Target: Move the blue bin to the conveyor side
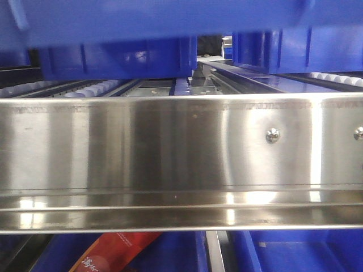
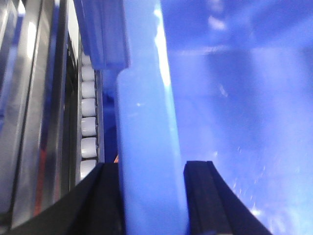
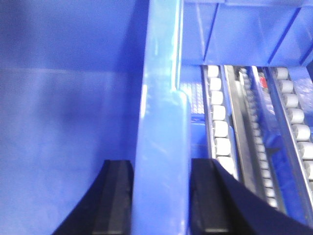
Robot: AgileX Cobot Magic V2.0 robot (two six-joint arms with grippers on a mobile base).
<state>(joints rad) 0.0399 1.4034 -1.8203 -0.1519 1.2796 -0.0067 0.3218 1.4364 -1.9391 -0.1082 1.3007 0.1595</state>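
Wrist views: my left gripper [image 2: 151, 196] and right gripper [image 3: 161, 196] each straddle the thick rim of the blue bin [image 3: 73, 98]. Their black jaws are drawn in narrow and pressed against the inner and outer faces of its wall. Both wrists look along the rim. White rollers [image 3: 217, 115] run just beside the bin's outer wall, beyond the stainless-steel rail [image 1: 170, 147]. I cannot tell whether the bin rests on them.
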